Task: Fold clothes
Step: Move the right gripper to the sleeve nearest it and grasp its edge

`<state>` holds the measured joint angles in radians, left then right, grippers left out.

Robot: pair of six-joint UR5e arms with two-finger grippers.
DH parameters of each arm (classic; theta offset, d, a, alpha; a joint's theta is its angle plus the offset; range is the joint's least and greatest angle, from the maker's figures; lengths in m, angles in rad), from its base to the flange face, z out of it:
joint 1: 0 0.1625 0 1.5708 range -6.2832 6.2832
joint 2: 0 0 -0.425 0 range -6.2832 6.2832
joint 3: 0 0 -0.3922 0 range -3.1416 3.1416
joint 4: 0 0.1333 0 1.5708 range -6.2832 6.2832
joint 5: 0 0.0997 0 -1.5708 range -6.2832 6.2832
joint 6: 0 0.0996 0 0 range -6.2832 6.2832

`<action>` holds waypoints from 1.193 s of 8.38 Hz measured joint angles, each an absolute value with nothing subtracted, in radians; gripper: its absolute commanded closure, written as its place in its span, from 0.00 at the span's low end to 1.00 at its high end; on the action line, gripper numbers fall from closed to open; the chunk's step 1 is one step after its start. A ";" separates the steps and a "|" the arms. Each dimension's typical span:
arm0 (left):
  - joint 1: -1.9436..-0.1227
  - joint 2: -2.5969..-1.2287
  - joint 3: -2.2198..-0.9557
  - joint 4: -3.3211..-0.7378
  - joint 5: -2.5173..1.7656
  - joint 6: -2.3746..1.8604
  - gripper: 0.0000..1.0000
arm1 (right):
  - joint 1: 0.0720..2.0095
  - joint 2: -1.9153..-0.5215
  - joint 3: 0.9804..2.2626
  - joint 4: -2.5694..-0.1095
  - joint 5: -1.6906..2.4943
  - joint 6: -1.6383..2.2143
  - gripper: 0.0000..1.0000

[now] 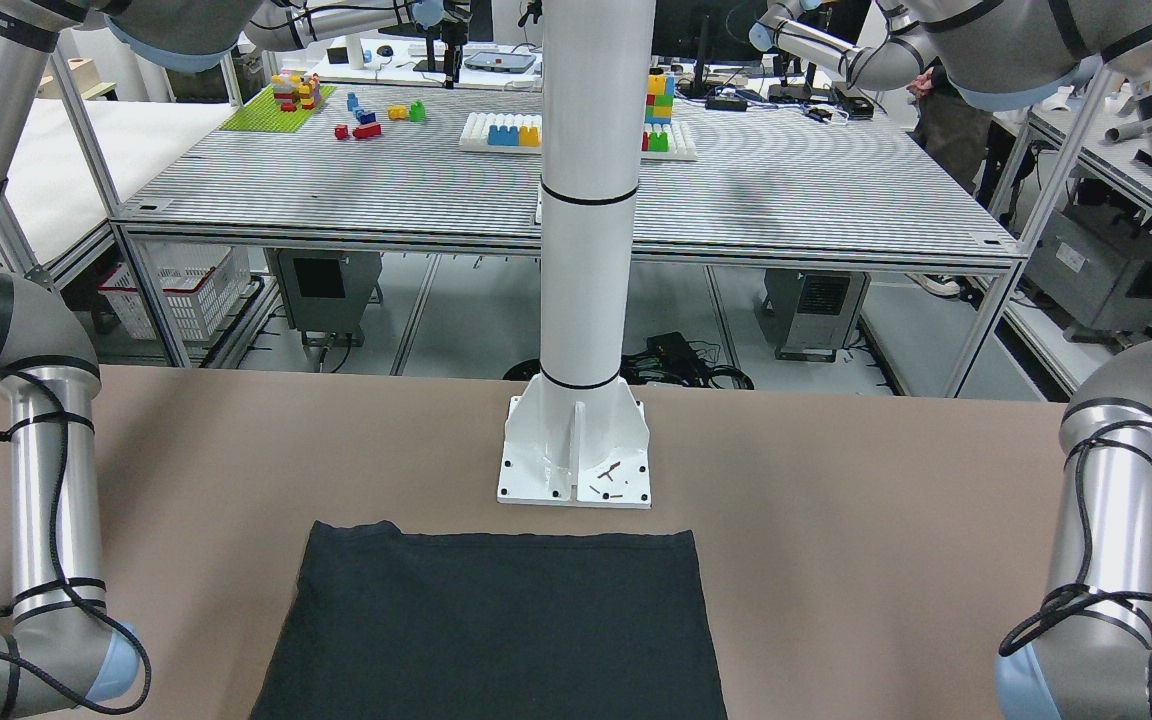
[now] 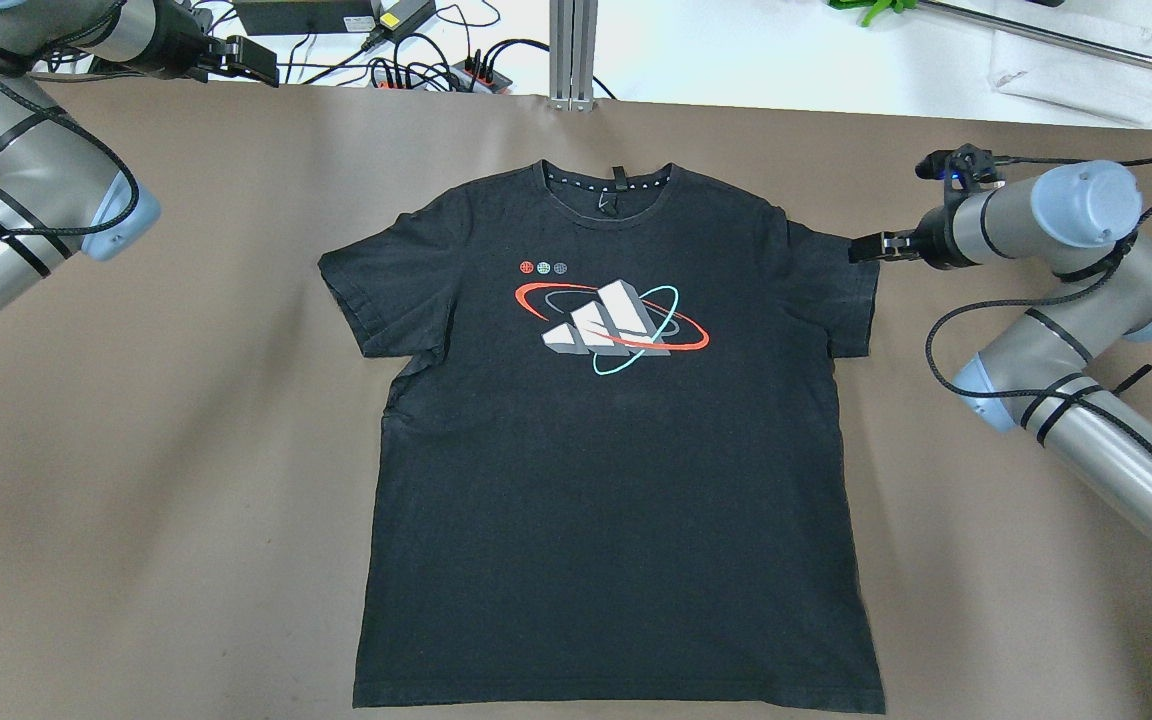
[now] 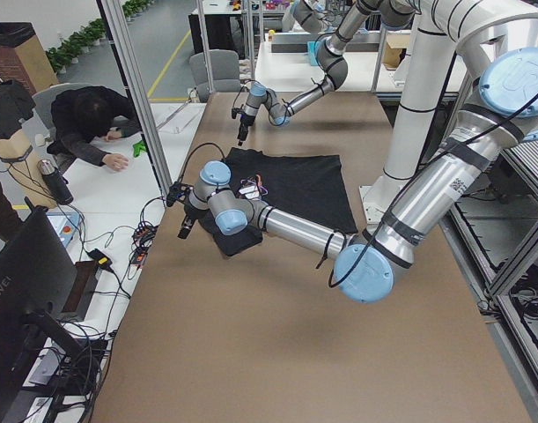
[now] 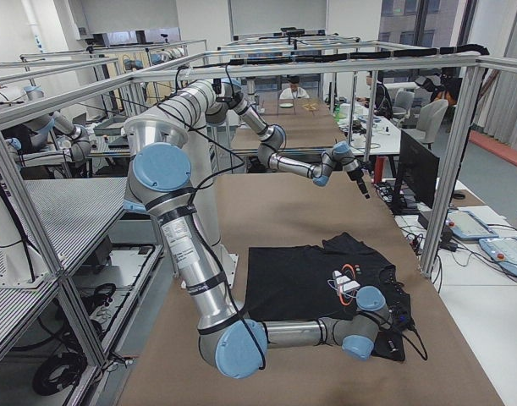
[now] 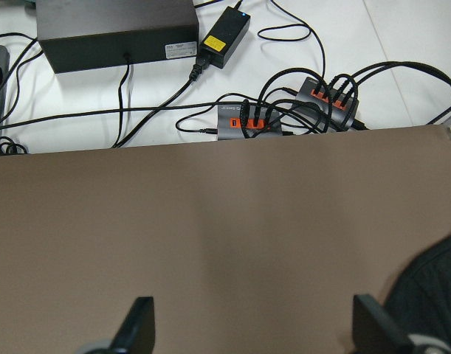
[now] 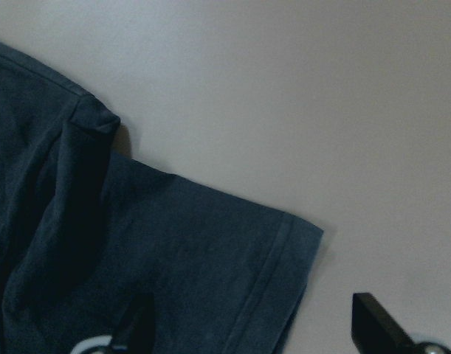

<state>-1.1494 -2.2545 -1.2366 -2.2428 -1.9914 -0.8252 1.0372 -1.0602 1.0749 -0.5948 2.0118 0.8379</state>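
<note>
The shirt (image 2: 616, 450) lies flat on the bench (image 2: 186, 450), not folded yet. The right gripper (image 2: 871, 247) is at the shirt's sleeve (image 2: 841, 290), jaws open. The left gripper (image 5: 255, 332) is well away from the shirt, jaws open and empty. Next, I think, it should pinch that sleeve.

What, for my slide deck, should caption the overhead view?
Black T-shirt flat on brown table; right gripper open at its sleeve.

One black T-shirt (image 2: 616, 450) on one bench (image 2: 186, 500). Two robot arms, the left arm (image 2: 16, 190) and the right arm (image 2: 1086, 400), carry one pincer each: the left pincer (image 5: 255, 328) and the right pincer (image 6: 255, 324). One white pillar (image 1: 591, 200) at the bench's robot-side edge. Past the far edge are two cable hubs (image 5: 251, 122) and one black box (image 5: 118, 33).
</note>
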 measured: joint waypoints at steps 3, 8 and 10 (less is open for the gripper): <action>-1.146 -2.271 -1.211 -2.244 -1.991 -0.824 0.06 | 0.987 -1.037 1.037 -0.588 1.938 0.826 0.06; -1.146 -2.278 -1.201 -2.245 -1.990 -0.824 0.06 | 0.984 -1.036 1.019 -0.641 1.878 0.718 0.34; -1.146 -2.278 -1.201 -2.246 -1.990 -0.824 0.06 | 0.983 -1.032 1.018 -0.670 1.852 0.707 0.65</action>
<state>-1.1459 -2.2776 -1.2012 -2.2456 -1.9896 -0.8237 0.9834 -1.0317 1.0176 -0.6699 1.8521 0.7069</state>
